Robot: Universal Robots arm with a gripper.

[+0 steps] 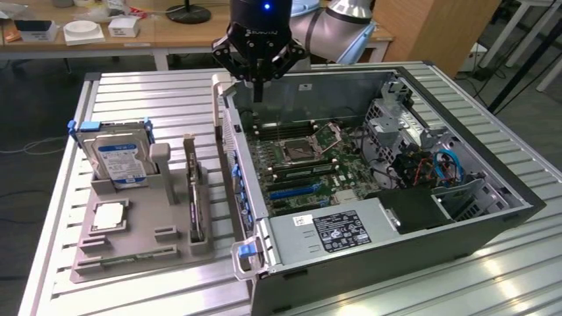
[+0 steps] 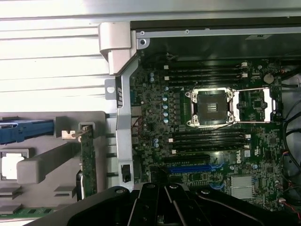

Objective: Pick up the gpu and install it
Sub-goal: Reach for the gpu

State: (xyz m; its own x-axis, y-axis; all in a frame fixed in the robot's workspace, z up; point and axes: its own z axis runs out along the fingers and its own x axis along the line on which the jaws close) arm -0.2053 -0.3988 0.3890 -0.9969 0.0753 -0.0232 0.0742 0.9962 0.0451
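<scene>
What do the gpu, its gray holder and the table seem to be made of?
The gpu looks like dark circuit-board laminate carrying small components. The holder seems matte gray plastic, judging by its dull, even colour. The table is bare metal, probably aluminium: its ribbed slats glare brightly.

Open case (image 1: 491, 220) sits on the desk (image 1: 501, 283) at the exterior view's right, parts tray (image 1: 131, 247) just left of it. On the tray, hard drive (image 1: 120, 161) at the far end, gpu (image 1: 194, 197) upright on the case side. The tool (image 1: 258, 92) hangs over the case's far-left corner.
</scene>
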